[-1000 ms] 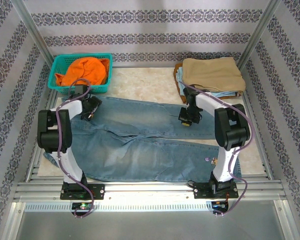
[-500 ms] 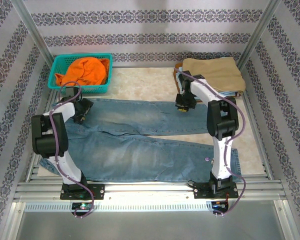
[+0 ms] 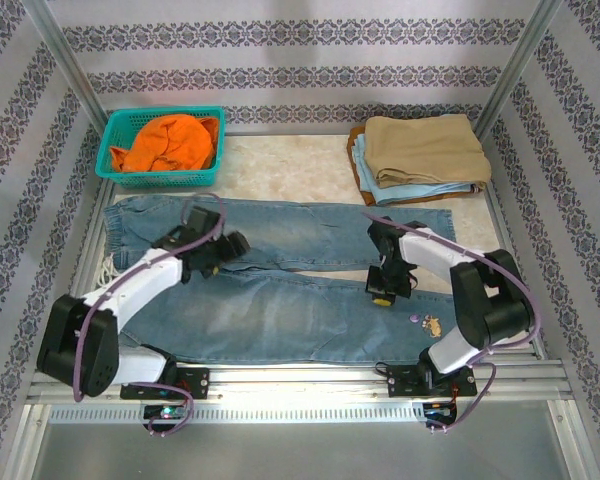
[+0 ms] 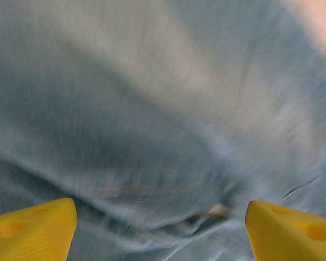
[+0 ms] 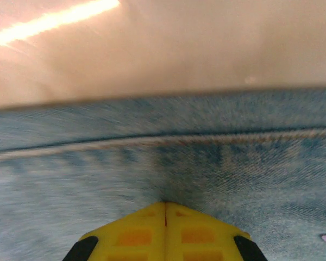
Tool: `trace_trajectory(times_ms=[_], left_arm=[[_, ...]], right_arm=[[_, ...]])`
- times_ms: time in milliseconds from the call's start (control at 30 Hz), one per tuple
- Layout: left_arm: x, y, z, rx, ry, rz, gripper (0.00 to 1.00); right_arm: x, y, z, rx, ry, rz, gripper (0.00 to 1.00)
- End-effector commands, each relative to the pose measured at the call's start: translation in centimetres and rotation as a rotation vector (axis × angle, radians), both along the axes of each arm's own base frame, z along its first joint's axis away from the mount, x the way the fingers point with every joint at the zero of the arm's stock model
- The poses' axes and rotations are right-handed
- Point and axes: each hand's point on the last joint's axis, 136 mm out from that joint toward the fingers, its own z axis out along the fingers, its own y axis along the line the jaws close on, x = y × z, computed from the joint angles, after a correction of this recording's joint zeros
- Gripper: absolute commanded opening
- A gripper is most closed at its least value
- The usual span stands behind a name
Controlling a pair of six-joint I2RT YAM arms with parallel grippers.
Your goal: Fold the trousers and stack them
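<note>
The trousers [image 3: 280, 320], faded light-blue jeans, lie spread flat across the table with the waist at the left and both legs running right. My left gripper [image 3: 227, 246] hangs over the crotch area. In the left wrist view its yellow fingertips [image 4: 32, 228] stand wide apart, open, above a blurred fold of denim [image 4: 152, 109] with nothing between them. My right gripper [image 3: 382, 293] sits at the far edge of the near leg. Its fingers [image 5: 146, 228] are pressed together, shut, and its tip [image 5: 165, 205] rests on the denim [image 5: 98, 157] just short of a stitched seam.
A teal basket [image 3: 111, 130] holding an orange garment [image 3: 170, 140] stands at the back left. A folded stack with tan khaki trousers [image 3: 420, 145] on top sits at the back right. Metal rails [image 3: 300, 375] run along the near edge. Bare beige tabletop [image 3: 280, 165] lies between basket and stack.
My left gripper has swung from the waist at the far left towards the middle of the jeans. My right gripper has come from the far leg, by the stack, to the near leg.
</note>
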Motion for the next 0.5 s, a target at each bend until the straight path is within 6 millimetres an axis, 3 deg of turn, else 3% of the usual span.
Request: trace_trajectory(times_ms=[0, 133, 267, 467], left_arm=[[-0.8, -1.7, -1.1, -0.03, 0.014, -0.013, 0.81], [-0.7, -1.8, -3.0, -0.024, 0.031, -0.009, 0.81], [0.0, -2.2, -4.2, -0.017, 0.048, -0.019, 0.8], [1.7, -2.5, -4.0, -0.002, 0.02, -0.022, 0.78]], right_arm=[[0.8, 0.9, -0.4, 0.009, -0.022, -0.014, 0.0], [1.9, -0.3, -1.2, -0.029, 0.019, -0.011, 0.0], [4.5, -1.0, -0.2, -0.031, -0.02, -0.026, 0.0], [7.9, -3.6, -0.5, -0.101, -0.016, -0.041, 0.0]])
